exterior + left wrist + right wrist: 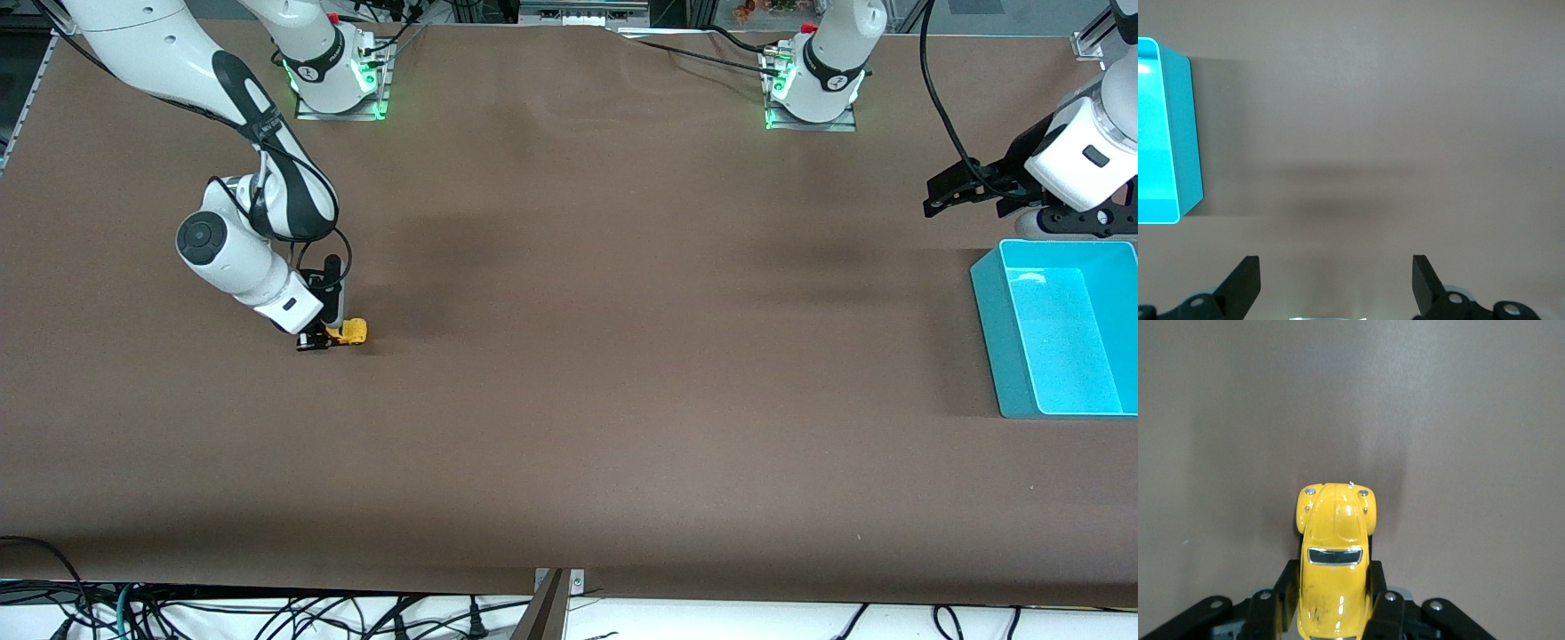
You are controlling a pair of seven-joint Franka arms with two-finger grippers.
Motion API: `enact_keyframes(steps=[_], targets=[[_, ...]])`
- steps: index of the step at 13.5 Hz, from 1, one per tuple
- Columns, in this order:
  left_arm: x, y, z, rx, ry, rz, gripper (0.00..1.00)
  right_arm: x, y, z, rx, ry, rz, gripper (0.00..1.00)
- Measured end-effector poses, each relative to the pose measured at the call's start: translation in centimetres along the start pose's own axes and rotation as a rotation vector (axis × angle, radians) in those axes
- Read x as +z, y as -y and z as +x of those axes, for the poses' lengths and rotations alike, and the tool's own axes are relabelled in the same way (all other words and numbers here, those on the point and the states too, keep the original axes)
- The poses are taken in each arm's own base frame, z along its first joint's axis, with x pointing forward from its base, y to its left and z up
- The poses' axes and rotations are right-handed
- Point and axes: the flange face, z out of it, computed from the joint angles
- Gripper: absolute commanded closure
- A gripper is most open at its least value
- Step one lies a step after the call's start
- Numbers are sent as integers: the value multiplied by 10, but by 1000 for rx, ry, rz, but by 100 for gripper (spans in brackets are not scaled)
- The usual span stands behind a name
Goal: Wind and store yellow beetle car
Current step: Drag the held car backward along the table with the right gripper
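Down on the surface [569,400], the right tool [322,341] is clamping the yellow beetle car [1333,550]; the left tool [1336,280] is waiting with its fingers apart near the teal bin [996,329].

I am working with what looks like a robotics lab, not a home or a shop. I see two white arms bolted on metal base plates [340,108] with green lights, standing on a large table [569,373] covered by plain brown material. Many loose cables [267,613] lie under the table's edge, and metal frame parts [1092,43] stand at its corners.
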Motion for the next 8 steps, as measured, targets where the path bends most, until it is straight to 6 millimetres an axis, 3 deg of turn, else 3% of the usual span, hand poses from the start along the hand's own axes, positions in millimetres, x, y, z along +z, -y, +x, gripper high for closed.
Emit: enact_keyframes(steps=[8], targets=[[0,0,0,0,0,0,0,1,0,-5,-1,0,-1,86]])
